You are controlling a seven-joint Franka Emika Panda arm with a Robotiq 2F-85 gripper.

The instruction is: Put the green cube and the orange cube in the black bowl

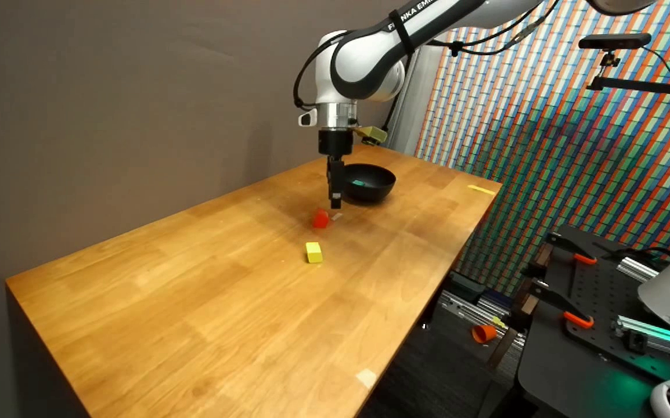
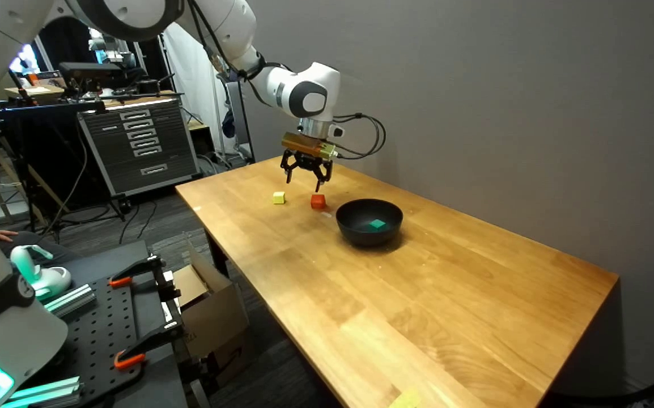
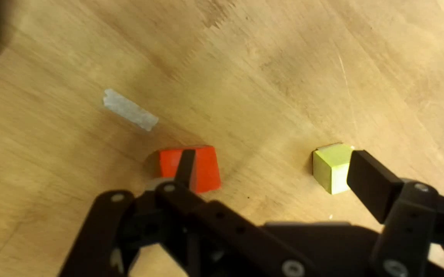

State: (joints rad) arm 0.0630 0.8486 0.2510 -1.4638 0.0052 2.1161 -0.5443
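Hanging in an exterior view: gripper [image 1: 335, 203]; black bowl [image 1: 378, 190] stood beyond the jaws, green cube [image 1: 358, 183] inside. In an exterior view: jaws were spread; orange cube [image 2: 318, 202] lay below one. Wrist view: the other partly hid a yellow cube [image 3: 329, 167].

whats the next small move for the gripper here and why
Probably shift the open gripper sideways to centre it over the orange cube before lowering: one finger overlaps that cube in the wrist view, and the green cube already lies in the black bowl.
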